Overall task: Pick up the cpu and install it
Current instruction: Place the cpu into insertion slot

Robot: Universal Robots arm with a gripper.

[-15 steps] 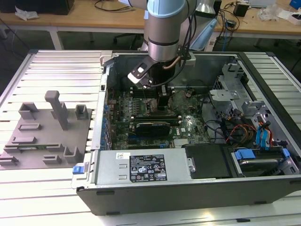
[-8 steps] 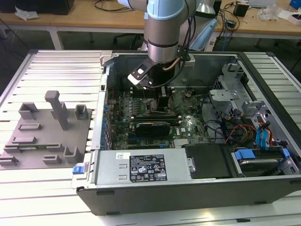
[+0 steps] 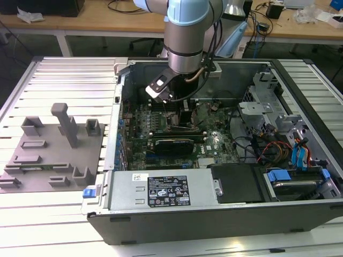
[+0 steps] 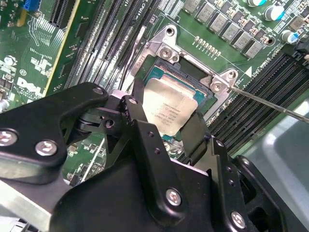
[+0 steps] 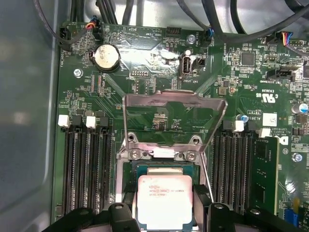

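The cpu (image 4: 170,108) (image 5: 165,202), a small square chip with a silvery top, sits over the open socket (image 4: 159,75) on the green motherboard (image 5: 87,96). My gripper (image 4: 165,111) (image 5: 165,198) is shut on it, one black finger against each of two opposite edges. I cannot tell whether the chip rests in the socket or hovers just above it. The socket's metal load plate (image 5: 175,118) stands swung up, and its thin lever (image 4: 270,104) sticks out to one side. In the exterior view the arm (image 3: 185,43) reaches down into the computer case (image 3: 214,214), with the gripper (image 3: 185,112) low over the board.
Memory slots (image 5: 89,169) (image 5: 236,169) flank the socket. A black card (image 3: 174,144) lies just in front of the socket, with a power supply (image 3: 161,190) nearer still. Drive cages and cables (image 3: 278,134) fill the case's right. Grey fixture blocks (image 3: 53,150) stand outside on the exterior view's left.
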